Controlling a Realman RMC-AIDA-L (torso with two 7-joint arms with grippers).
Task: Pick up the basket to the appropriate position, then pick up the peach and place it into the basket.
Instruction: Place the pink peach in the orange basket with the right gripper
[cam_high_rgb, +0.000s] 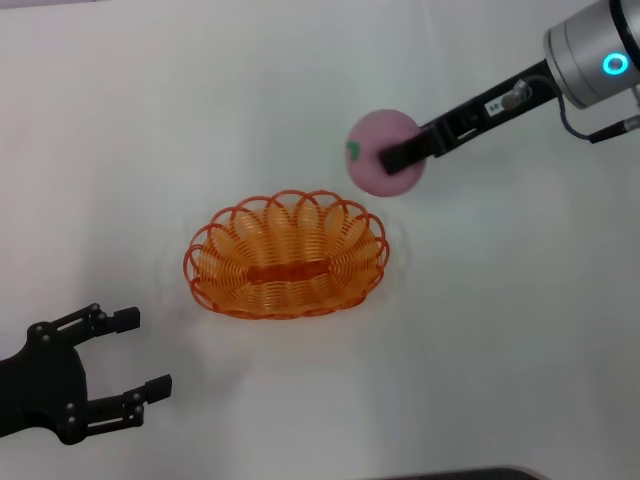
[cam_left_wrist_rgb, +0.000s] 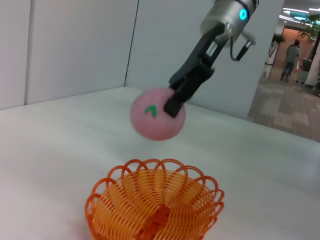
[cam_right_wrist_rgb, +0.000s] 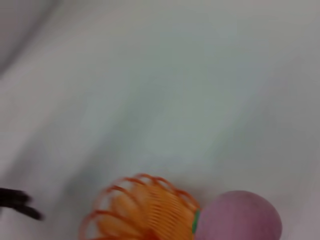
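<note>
The right gripper (cam_high_rgb: 392, 160) held the peach (cam_high_rgb: 380, 152) pinched in its jaws, lifted clear of the table, just beyond the basket (cam_high_rgb: 287, 255) on its right-hand end. The left gripper (cam_high_rgb: 140, 352), jaws spread, idled near the basket's left.

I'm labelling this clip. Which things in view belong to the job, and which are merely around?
Job:
- peach, held aloft in right gripper
- basket, standing empty

Around:
- left gripper, open, off the basket
- white table
</note>
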